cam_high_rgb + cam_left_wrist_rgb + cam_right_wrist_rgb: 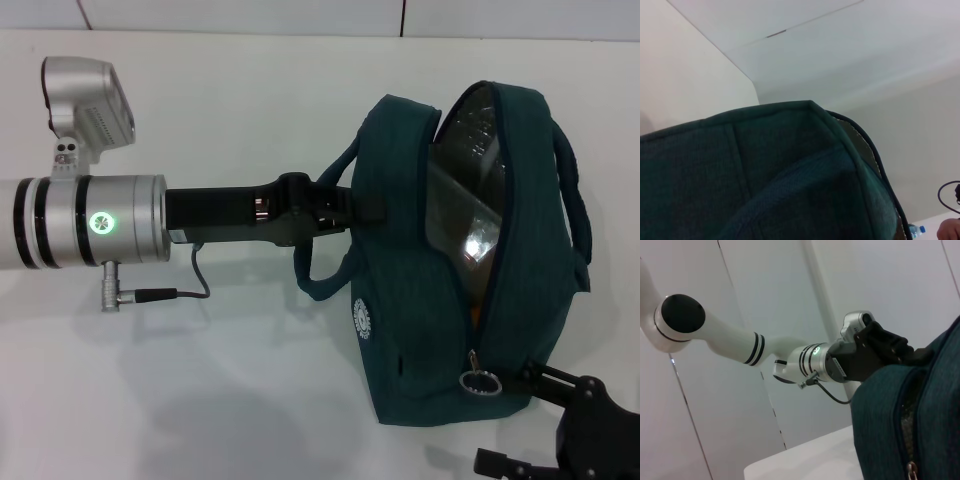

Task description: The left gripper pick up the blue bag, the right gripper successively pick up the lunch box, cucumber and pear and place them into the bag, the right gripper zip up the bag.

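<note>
The blue bag (pixel 420 330) stands on the white table (pixel 200 400), its zipper open along the top and down one side. My left gripper (pixel 352 208) reaches in from the left and is shut on the bag's left rim by the handle. It also shows in the right wrist view (pixel 885 347), and the bag fabric fills the lower part of the left wrist view (pixel 765 170). The clear lunch box (pixel 468 190) lies inside against the foil. A bit of orange pear (pixel 478 312) shows low in the opening. The cucumber is hidden. My right gripper (pixel 508 418) is open at the bottom right, one finger beside the ring zipper pull (pixel 480 382).
The bag's right handle (pixel 575 200) arches toward the right edge. A cable (pixel 190 285) hangs under my left wrist. White table extends left of and in front of the bag. A wall panel line runs behind the table.
</note>
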Motion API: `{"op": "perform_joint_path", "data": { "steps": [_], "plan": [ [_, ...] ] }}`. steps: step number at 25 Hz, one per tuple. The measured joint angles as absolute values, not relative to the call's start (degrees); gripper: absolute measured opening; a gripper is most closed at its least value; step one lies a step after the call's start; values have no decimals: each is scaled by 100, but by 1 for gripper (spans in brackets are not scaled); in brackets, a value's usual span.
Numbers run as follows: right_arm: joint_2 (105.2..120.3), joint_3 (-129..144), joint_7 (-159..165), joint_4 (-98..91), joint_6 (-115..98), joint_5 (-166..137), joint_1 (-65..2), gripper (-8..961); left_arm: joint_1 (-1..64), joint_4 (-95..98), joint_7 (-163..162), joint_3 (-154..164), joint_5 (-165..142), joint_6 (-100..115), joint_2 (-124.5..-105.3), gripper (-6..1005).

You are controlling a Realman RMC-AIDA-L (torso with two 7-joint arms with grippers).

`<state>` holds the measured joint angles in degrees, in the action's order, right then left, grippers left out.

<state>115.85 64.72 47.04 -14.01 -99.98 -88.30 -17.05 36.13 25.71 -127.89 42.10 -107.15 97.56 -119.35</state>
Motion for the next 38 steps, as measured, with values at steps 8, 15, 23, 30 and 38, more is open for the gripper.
{"op": "perform_joint_path", "data": {
  "steps": [8,15,23,30,38],
  "plan": [
    [11584,6468,4723,-1393,-9997,-8828,-1757,755,3613,2574,-12788,4210,-10721,9755,-11936,42],
    [11596,6468,4742,-1330,-9831,-8748,-1879,526,3612,2575,-12787,4290,-10698,9755,-11943,44],
    [11601,6468,4745,-1287,-9780,-8745,-1923,320,3604,2575,-12742,4296,-10695,9755,-11944,45],
    [11601,6468,4746,-1274,-9708,-8745,-1925,242,3604,2575,-12737,4298,-10695,9755,-11944,47],
    [11601,6468,4746,-1274,-9665,-8745,-1925,185,3603,2575,-12728,4298,-10695,9755,-11944,48]
  ]
}}
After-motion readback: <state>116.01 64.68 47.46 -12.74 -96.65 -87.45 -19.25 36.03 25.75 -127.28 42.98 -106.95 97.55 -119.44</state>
